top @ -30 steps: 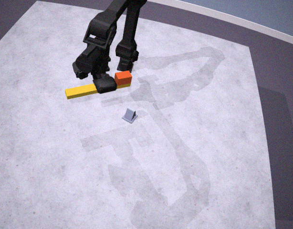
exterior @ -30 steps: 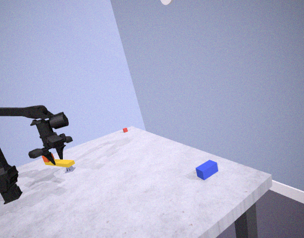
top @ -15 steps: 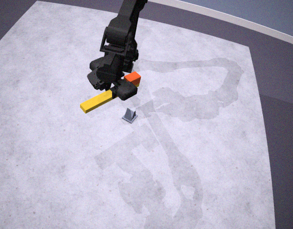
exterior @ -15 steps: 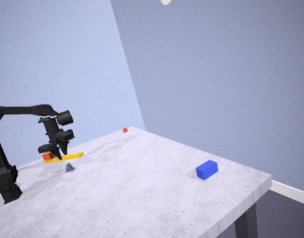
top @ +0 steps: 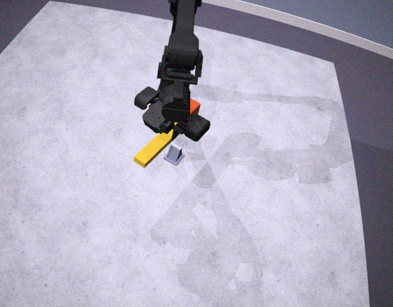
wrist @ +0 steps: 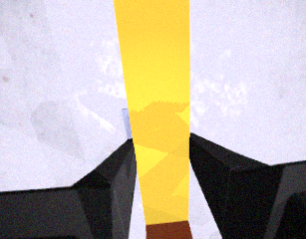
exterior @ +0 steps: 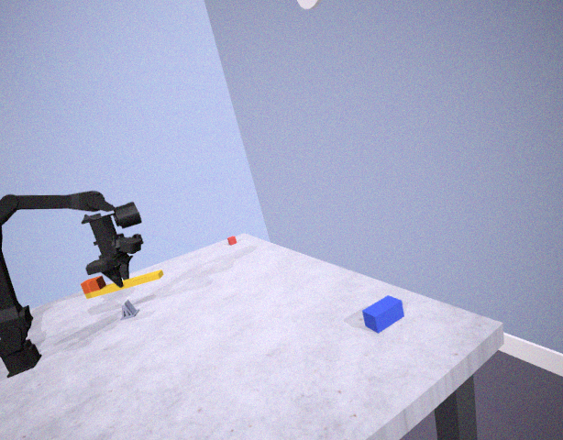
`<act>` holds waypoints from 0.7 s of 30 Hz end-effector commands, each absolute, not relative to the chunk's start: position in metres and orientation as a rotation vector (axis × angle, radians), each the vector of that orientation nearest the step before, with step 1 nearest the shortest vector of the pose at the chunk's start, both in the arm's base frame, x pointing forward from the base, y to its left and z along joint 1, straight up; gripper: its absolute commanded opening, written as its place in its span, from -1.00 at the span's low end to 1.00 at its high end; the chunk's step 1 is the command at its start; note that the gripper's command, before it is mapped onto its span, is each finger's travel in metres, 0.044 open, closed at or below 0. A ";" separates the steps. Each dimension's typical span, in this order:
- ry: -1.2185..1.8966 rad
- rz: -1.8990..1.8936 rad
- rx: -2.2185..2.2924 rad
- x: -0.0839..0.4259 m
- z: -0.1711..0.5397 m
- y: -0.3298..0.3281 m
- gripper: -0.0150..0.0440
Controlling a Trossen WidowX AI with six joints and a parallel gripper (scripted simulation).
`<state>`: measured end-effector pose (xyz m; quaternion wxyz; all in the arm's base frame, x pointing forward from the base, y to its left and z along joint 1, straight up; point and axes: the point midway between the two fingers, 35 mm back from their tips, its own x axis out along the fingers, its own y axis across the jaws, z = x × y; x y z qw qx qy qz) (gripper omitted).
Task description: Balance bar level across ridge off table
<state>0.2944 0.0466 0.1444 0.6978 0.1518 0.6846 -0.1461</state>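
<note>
A long yellow bar (top: 152,150) (exterior: 147,278) (wrist: 154,60) carries an orange-red block (top: 194,105) (exterior: 93,285) (wrist: 168,230) on one end. My gripper (top: 173,130) (exterior: 122,282) (wrist: 160,141) is shut on the bar, nearer the block end, and holds it in the air above the table. The small grey ridge (top: 174,153) (exterior: 129,310) stands on its flat base on the table, below the bar and beside it in the top view. In the wrist view only a sliver of the ridge (wrist: 127,123) shows at the bar's left edge. The bar and the ridge are apart.
A blue block (exterior: 383,313) lies on the table (exterior: 272,369) far to the right in the exterior view. A small red cube (exterior: 231,240) lies near the far corner. Arm shadows fall across the table.
</note>
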 end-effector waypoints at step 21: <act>1.528 -0.284 0.299 0.301 0.120 0.063 -0.49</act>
